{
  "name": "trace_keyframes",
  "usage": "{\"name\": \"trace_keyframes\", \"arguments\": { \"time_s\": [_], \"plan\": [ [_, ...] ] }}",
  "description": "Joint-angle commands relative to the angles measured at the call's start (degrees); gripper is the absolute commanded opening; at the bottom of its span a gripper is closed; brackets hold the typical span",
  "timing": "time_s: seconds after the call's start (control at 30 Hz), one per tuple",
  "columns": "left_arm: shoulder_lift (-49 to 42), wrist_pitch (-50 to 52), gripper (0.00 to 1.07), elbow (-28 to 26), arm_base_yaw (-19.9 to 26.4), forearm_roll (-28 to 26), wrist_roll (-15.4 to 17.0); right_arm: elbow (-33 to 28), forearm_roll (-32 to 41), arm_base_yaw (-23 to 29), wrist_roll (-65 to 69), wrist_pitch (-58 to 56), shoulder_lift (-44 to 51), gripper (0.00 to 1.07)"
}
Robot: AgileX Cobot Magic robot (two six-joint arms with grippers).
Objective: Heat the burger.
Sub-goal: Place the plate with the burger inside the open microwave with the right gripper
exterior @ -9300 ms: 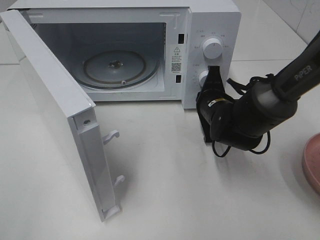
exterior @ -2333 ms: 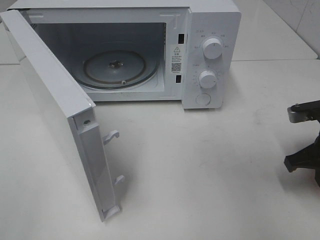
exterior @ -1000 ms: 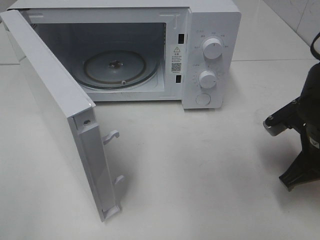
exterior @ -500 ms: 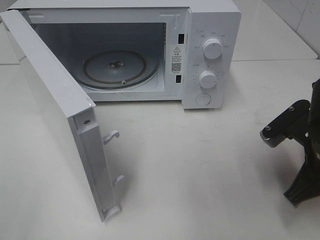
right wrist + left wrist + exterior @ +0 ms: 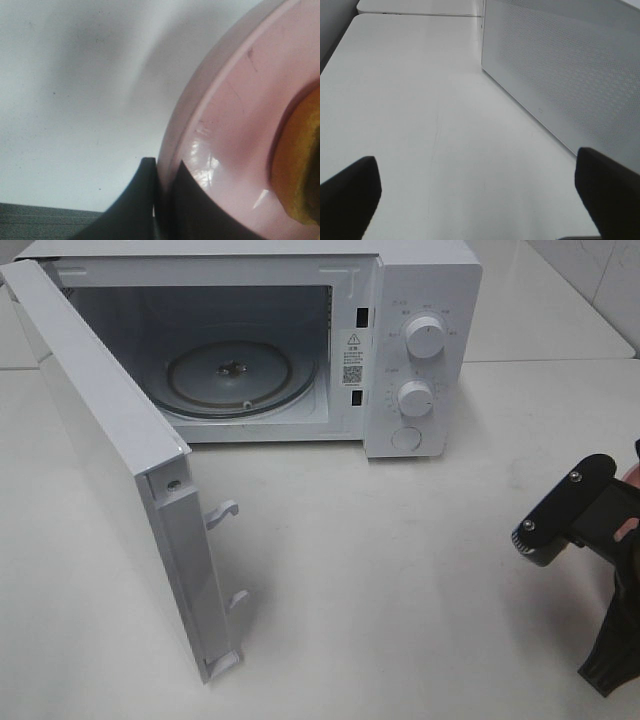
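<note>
In the right wrist view my right gripper point(image 5: 162, 167) is shut on the rim of the round pink plate point(image 5: 235, 130). The burger point(image 5: 300, 165) shows only as a golden-brown bun edge on that plate. From the high camera only the black right arm point(image 5: 575, 520) and a bit of the pink plate are seen, at the table's right edge, and the burger is out of view there. The white microwave point(image 5: 425, 290) stands at the back with its door point(image 5: 100, 430) swung wide to the left and its glass turntable point(image 5: 235, 375) bare. My left gripper point(image 5: 480, 200) is open over bare table.
The microwave has two knobs point(image 5: 425, 338) and a round button point(image 5: 405, 438) on its right panel. The open door reaches toward the table's front left. In the left wrist view a white perforated panel point(image 5: 570, 65) of the microwave stands beside the left gripper.
In the last second the right arm has shifted toward the table's front along the right edge. The microwave and its door have not moved.
</note>
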State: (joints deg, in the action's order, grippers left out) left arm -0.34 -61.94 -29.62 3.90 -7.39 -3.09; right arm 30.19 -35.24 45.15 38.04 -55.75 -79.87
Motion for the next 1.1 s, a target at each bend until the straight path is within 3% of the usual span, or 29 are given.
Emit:
{"name": "trace_keyframes", "arguments": {
  "time_s": [0.03, 0.7, 1.1],
  "plan": [
    [-1.03, 0.74, 0.98, 0.11, 0.11, -0.34, 0.0, -0.4, -2.41, 3.44, 0.63, -5.44, 0.57, 0.0],
    [-1.03, 0.74, 0.98, 0.11, 0.11, -0.34, 0.0, -0.4, -1.43, 20.74, 2.29, -5.61, 0.57, 0.0],
    [-1.03, 0.74, 0.98, 0.11, 0.11, -0.34, 0.0, -0.4, -3.5, 22.98, -4.53, -4.18, 0.57, 0.0]
  ]
}}
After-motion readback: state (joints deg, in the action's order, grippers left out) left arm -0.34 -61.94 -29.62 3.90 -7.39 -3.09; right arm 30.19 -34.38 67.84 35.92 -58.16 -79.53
